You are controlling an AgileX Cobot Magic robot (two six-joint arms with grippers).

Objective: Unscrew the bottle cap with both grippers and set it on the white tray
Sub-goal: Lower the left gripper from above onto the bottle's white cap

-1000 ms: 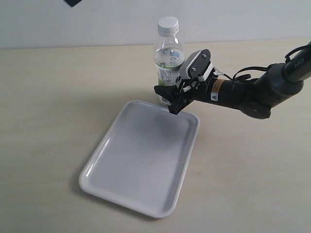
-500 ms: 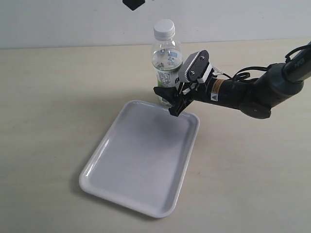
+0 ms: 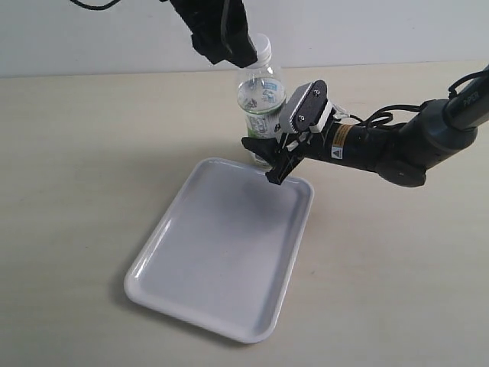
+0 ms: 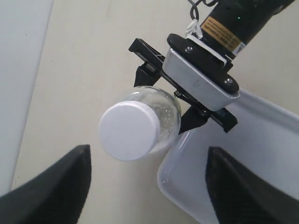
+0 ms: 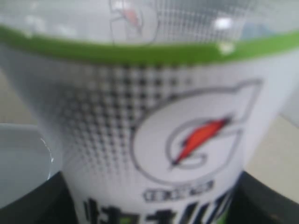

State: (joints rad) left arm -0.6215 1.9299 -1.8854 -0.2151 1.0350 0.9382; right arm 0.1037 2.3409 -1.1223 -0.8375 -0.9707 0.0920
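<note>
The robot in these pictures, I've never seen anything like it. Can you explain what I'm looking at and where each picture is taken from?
It is a robot with two arms, each ending in a claw called a gripper. The wide picture comes from a camera off the arms. The other two come from a camera on each wrist.

On the beige table lies a flat glossy white tray. By its far edge stands a small clear plastic bottle with a white-and-green label.

The right gripper, with the grey-white block, is clamped round the bottle's lower part. Its camera sees the label close up and blurred.

The all-black left gripper hangs open above the round white screw cap, which is on the bottle. Its camera looks down on it.
</note>
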